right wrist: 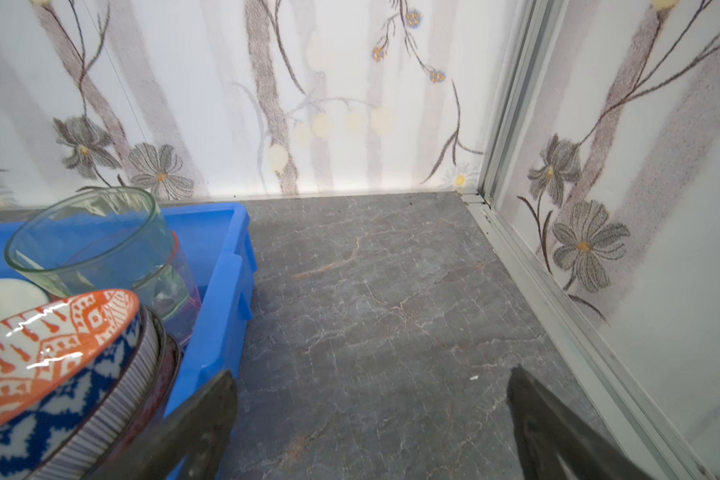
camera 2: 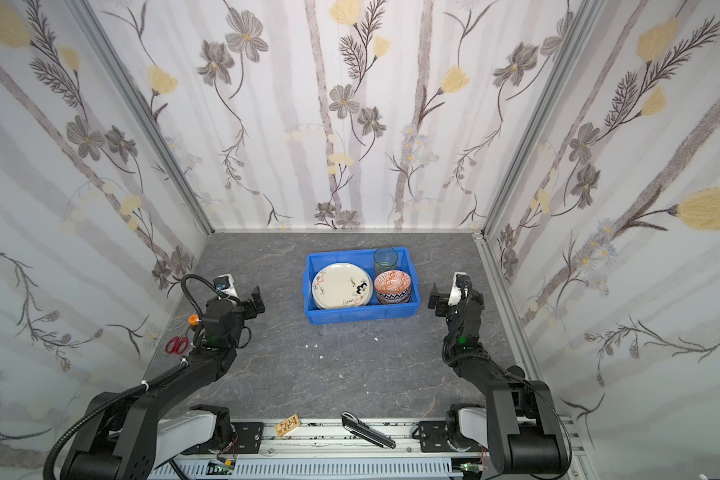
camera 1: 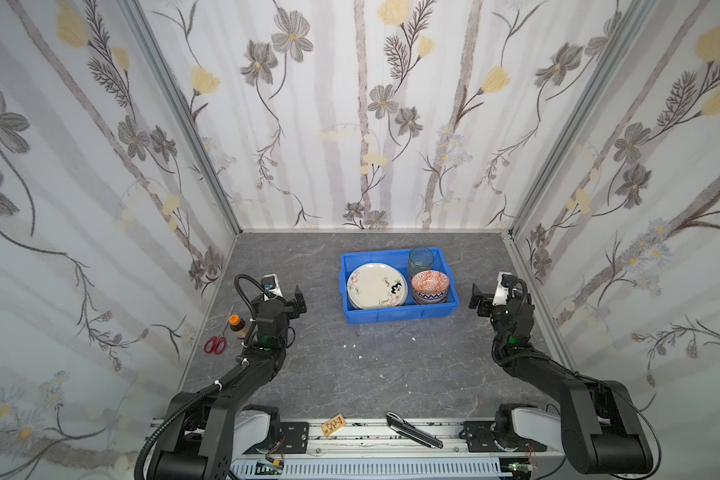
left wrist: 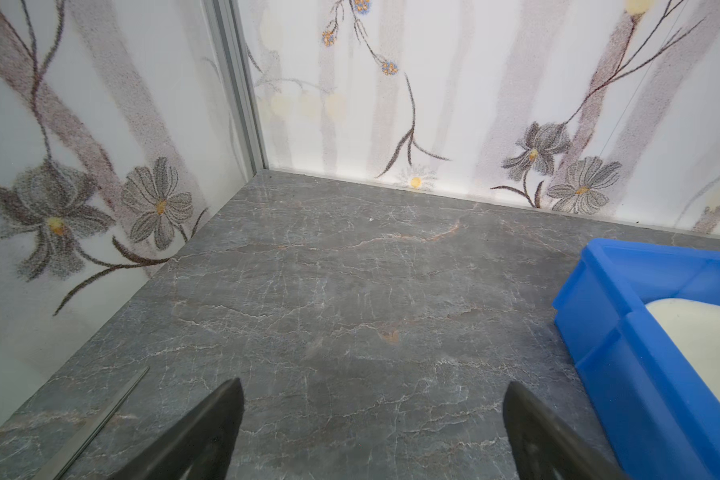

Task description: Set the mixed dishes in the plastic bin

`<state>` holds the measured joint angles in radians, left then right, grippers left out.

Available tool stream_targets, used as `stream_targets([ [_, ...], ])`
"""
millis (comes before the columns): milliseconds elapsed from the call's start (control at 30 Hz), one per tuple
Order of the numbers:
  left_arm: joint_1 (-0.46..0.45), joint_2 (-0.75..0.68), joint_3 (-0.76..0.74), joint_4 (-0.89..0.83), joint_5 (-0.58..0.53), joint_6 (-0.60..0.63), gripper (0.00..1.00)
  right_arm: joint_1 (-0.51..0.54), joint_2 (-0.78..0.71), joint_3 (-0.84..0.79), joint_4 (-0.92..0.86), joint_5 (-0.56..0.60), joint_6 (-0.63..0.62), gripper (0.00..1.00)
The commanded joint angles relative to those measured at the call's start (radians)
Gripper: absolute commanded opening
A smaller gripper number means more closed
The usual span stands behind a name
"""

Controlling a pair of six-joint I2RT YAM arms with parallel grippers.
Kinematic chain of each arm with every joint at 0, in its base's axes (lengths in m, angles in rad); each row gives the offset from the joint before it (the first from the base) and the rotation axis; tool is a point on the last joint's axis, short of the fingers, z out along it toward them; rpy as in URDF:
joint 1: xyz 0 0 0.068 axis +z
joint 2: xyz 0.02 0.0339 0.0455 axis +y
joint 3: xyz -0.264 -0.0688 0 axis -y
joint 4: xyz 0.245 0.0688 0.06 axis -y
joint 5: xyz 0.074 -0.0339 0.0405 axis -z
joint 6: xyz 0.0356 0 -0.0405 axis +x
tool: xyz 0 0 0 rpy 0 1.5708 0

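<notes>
Floral-papered walls enclose a grey marbled floor.

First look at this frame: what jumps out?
The blue bin sits mid-table, already packed with a plate stack, stacked bowls and a tumbler. The left end effector and right end effector flank it, open and empty. Red scissors and a bottle lie by the left wall.

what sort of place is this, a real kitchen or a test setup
Likely a robot test booth, not a kitchen: wallpapered panels box in a stone-look tabletop, left arm and right arm sit on a front rail, and a blue bin holds dishes.
</notes>
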<state>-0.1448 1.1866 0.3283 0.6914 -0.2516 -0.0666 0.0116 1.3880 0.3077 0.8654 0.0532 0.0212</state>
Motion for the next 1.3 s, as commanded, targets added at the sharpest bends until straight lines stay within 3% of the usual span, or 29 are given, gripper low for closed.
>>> stream_targets([
  [0, 0.017, 0.054, -0.008, 0.178, 0.007, 0.007, 1.00, -0.005, 0.036, -0.029, 0.219, -0.052, 0.006, 1.00],
  [133, 0.024, 0.123, -0.011, 0.266, 0.051, 0.019, 1.00, -0.008, 0.126, -0.124, 0.488, -0.001, 0.032, 1.00],
  [200, 0.026, 0.141, -0.009, 0.283, 0.069, 0.045, 1.00, -0.012, 0.099, -0.098, 0.387, -0.010, 0.031, 1.00],
  [733, 0.083, 0.352, -0.010, 0.462, 0.161, 0.052, 1.00, -0.015, 0.118, -0.093, 0.411, -0.040, 0.026, 1.00],
  [967, 0.140, 0.394, -0.083, 0.627, 0.262, 0.011, 1.00, -0.015, 0.118, -0.095, 0.415, -0.047, 0.022, 1.00],
  [1267, 0.139, 0.396, -0.084, 0.627, 0.259, 0.014, 1.00, -0.015, 0.118, -0.095, 0.415, -0.046, 0.020, 1.00],
])
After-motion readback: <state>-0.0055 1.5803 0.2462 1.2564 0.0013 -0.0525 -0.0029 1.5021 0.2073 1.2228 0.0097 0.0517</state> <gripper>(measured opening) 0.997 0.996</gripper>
